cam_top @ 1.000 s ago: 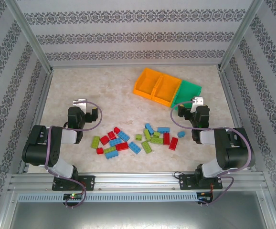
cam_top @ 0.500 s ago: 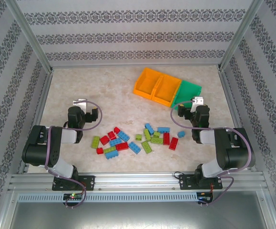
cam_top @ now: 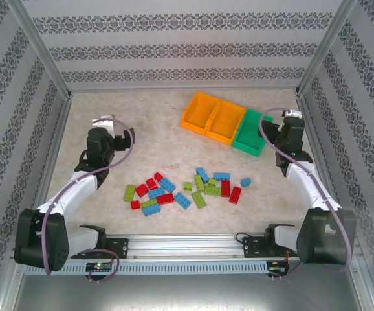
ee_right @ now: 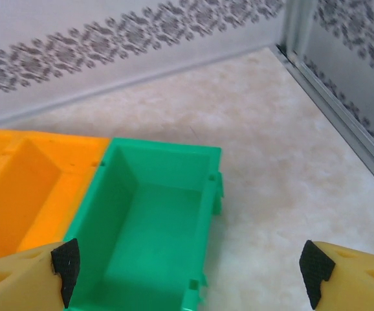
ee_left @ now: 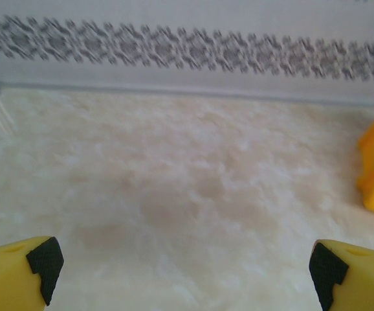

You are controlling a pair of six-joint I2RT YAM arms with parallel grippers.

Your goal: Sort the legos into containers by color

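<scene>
Barely at the start. All the legos [cam_top: 187, 188] loose on the table [cam_top: 142, 123], in two scattered clusters near the middle, on the near side of the bins; red, blue and light green mixed together. No brick visible in the green bin [ee_right: 161, 150], nor in the two orange bins [cam_top: 211, 116] joined to its left. Left gripper [ee_left: 184, 264]: wide open over bare tabletop at far left, nothing held. Right gripper [ee_right: 191, 265]: likewise wide open and empty, just beside the green bin on its right. By the look of it, every pick and every drop yet to do.
</scene>
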